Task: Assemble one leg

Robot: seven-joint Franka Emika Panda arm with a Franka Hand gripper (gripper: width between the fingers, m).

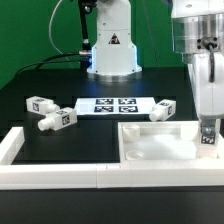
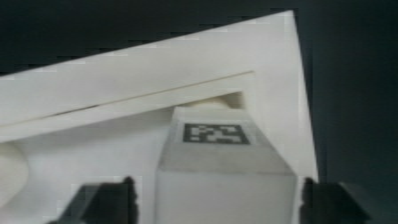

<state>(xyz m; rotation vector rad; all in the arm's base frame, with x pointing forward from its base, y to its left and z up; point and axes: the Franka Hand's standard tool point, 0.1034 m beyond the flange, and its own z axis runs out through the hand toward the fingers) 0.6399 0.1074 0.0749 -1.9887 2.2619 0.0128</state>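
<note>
Black table, green backdrop, claw around leg over white tabletop, marker board behind.

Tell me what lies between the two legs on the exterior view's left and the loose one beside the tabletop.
The marker board lies flat there, shown in the exterior view.

The leg under the gripper is a stubby white peg whose blocky end carries a black-and-white square tag. It sits between the two dark fingertips, its tagged face turned toward the wrist camera; whether the pads touch it cannot be told. In the exterior view this leg is visible beneath the tool. Three identical legs lie loose: one near the tool, two well apart from it.
</note>
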